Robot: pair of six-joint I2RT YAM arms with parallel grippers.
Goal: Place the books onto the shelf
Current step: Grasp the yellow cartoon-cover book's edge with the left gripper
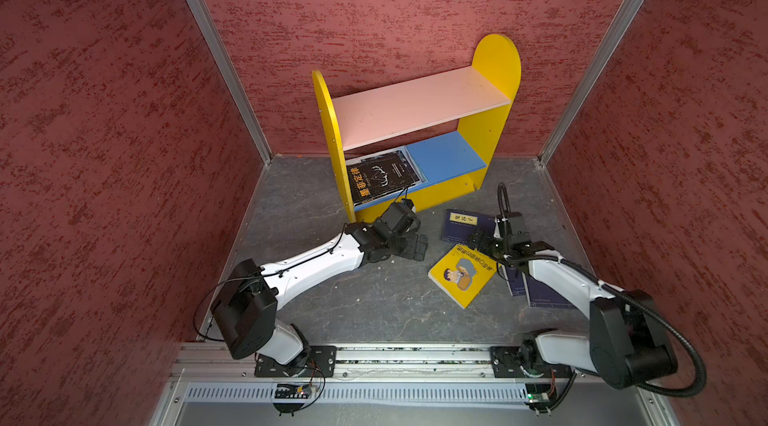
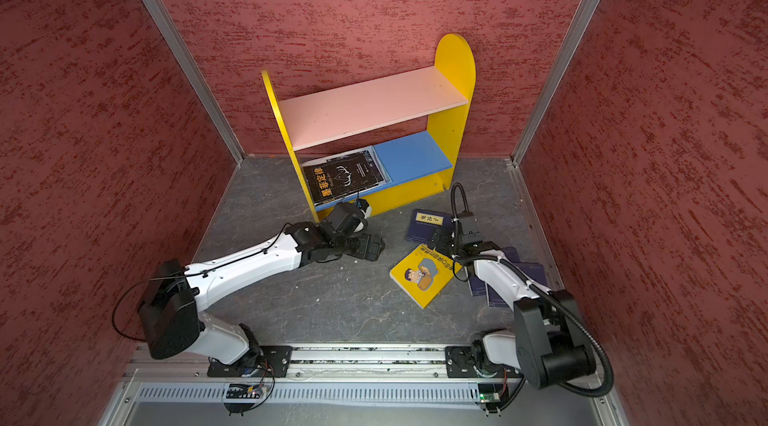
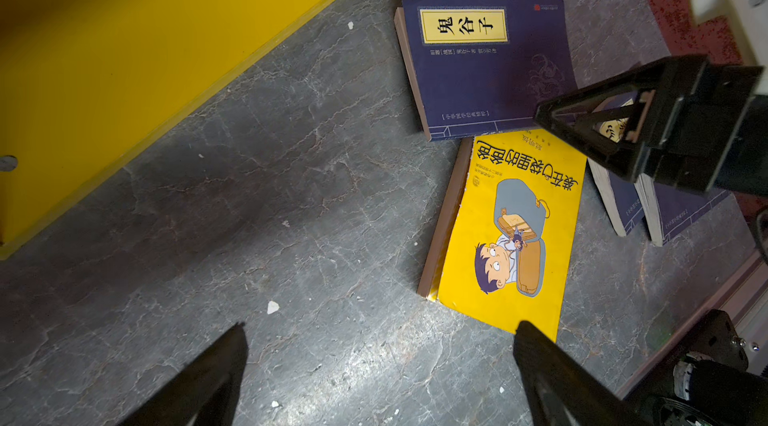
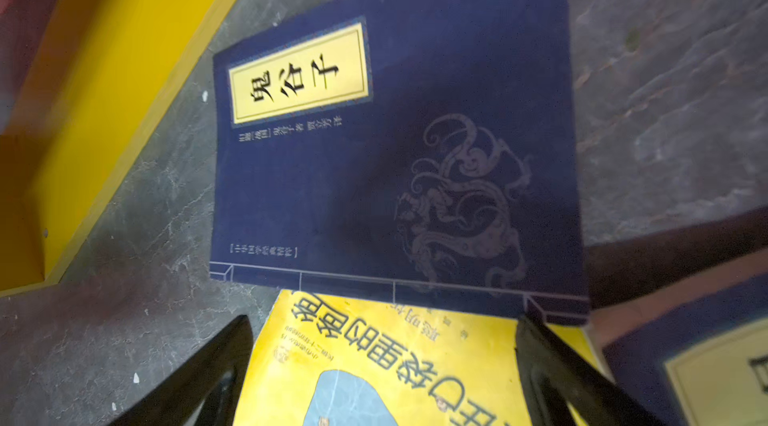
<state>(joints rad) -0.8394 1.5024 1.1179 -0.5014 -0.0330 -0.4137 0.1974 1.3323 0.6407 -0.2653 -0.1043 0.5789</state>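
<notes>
The shelf [image 1: 415, 112] stands at the back wall; its pink upper board is bare. A black book with an orange title [image 1: 380, 178] lies flat on the left of the blue lower board [image 1: 449, 158], with a pale book's edge showing under it. On the floor lie a navy book [image 1: 463, 224], a yellow book [image 1: 463, 274] and two more navy books [image 1: 540, 299] partly under the right arm. My left gripper [image 1: 420, 246] hangs open over bare floor, left of the yellow book [image 3: 511, 237]. My right gripper [image 4: 384, 320] is open above the yellow book's [image 4: 374, 361] top edge, beside the navy book [image 4: 395, 154].
Red textured walls [image 1: 124, 154] close in on three sides. The floor is grey marble-patterned [image 1: 374, 303]. An aluminium rail [image 1: 415, 357] carrying both arm bases runs along the front. The shelf's yellow base strip [image 3: 124, 50] is close to the left gripper.
</notes>
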